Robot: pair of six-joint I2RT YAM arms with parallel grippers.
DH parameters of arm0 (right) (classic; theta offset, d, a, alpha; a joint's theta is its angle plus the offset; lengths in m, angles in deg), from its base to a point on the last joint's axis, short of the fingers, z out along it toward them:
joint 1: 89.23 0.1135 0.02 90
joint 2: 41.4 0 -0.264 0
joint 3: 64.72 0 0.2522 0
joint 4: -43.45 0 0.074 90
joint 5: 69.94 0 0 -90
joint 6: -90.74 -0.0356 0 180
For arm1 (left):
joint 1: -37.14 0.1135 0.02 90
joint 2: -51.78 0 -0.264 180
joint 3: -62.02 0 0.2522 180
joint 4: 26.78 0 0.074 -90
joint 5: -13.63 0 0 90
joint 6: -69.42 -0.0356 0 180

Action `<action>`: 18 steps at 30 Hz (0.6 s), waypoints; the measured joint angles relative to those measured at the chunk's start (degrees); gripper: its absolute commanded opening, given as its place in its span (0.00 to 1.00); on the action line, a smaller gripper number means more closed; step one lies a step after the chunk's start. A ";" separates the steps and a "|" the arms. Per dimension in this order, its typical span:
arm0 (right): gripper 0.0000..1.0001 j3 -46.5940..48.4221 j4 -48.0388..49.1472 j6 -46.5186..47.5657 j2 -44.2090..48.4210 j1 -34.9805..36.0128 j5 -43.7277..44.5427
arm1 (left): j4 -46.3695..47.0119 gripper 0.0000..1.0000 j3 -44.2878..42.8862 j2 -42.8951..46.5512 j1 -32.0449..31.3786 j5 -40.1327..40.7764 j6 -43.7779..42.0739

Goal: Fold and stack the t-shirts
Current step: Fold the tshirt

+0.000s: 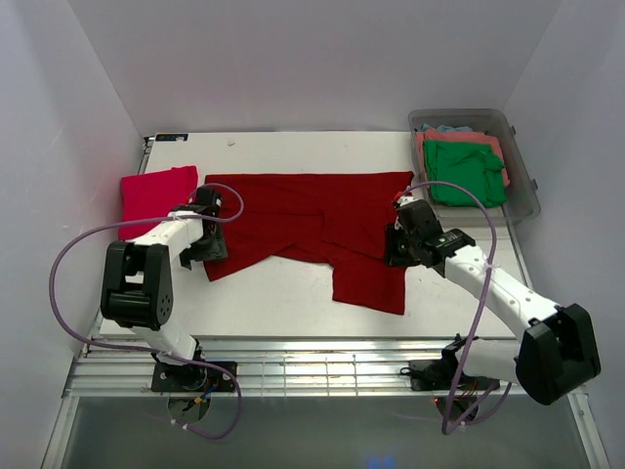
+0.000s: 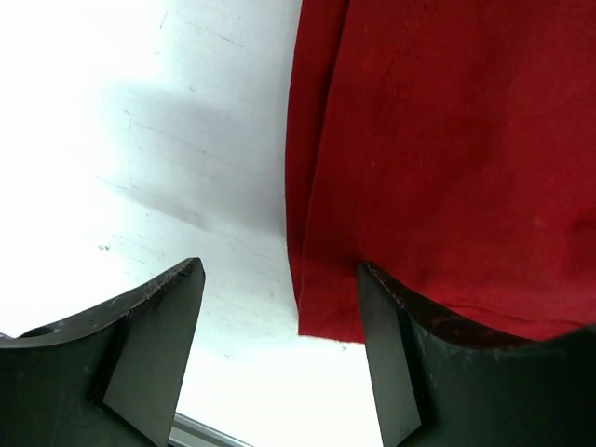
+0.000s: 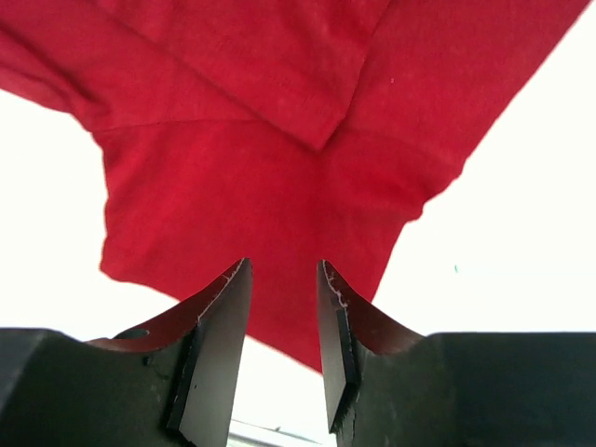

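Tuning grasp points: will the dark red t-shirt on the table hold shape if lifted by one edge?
Probably floppy: the dark red t-shirt lies flat with a folded-over layer and soft creases, so a lifted edge would likely drape. Likely light, being thin cloth. Pushed across the table, it would probably bunch rather than slide whole.

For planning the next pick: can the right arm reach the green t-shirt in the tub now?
Probably yes: the green t-shirt lies uncovered on top in the open tub, on that arm's side; its fingers are empty.
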 measured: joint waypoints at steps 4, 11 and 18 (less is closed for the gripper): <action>0.40 -0.52 -1.29 -3.26 4.94 2.12 1.77 | -0.33 0.76 1.99 3.19 0.02 -1.66 1.40; 0.40 -3.78 -3.72 -7.06 6.12 4.66 4.74 | 0.35 0.74 7.23 6.19 0.02 -5.64 2.73; 0.41 -9.29 -5.35 -10.82 5.86 6.16 5.97 | 2.43 0.62 8.24 6.88 0.07 -7.48 3.37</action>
